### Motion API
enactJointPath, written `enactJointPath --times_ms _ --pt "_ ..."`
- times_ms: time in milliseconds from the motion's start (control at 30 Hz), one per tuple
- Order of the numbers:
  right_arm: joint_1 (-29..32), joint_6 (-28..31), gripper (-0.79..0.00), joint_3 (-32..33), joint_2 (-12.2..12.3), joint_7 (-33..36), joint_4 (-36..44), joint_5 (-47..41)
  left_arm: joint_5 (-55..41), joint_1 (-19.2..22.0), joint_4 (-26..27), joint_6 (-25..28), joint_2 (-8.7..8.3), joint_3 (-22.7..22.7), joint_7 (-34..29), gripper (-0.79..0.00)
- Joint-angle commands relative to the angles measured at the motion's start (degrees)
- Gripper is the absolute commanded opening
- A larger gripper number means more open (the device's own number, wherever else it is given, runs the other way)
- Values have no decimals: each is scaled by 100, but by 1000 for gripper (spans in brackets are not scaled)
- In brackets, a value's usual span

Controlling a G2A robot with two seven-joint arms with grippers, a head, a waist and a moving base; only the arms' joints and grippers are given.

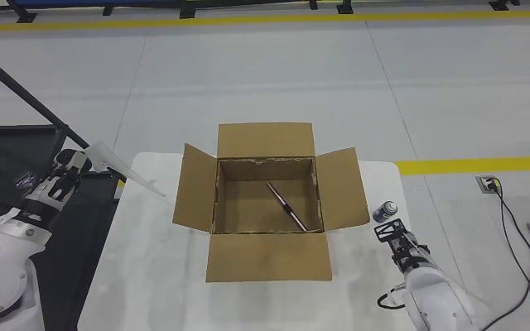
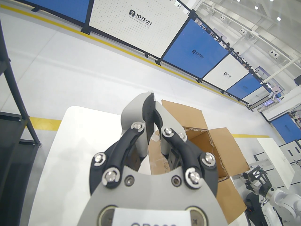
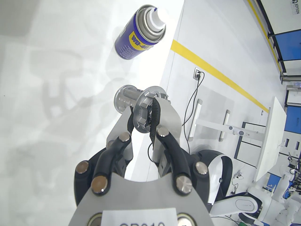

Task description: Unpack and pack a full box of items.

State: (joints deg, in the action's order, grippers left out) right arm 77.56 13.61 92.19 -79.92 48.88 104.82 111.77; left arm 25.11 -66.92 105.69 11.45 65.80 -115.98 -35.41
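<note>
The box (image 1: pixel 269 248) is matt brown cardboard, rough along its torn inner edges. The rod (image 1: pixel 286 207) inside looks like dull metal, though it is too small to be sure. The spray can (image 3: pixel 138 36) is glossy painted metal with a white plastic nozzle. The right claw (image 3: pixel 143 115) has ribbed black pads (image 3: pixel 154 111) and grips a bright machined metal part (image 3: pixel 123 98). The tabletop (image 3: pixel 47 48) is smooth white.
</note>
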Motion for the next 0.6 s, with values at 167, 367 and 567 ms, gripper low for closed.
enactJointPath --times_ms 167,367,567 --pt "-430 -79 -548 -160 -6 104 -664 51 0 0 0 0 0 0 0 -785" --pt "-463 -113 -502 -178 -2 33 -835 -53 0 0 0 0 0 0 0 -785" --pt "-360 -152 -326 -159 4 -46 -673 -170 0 0 0 0 0 0 0 -785"
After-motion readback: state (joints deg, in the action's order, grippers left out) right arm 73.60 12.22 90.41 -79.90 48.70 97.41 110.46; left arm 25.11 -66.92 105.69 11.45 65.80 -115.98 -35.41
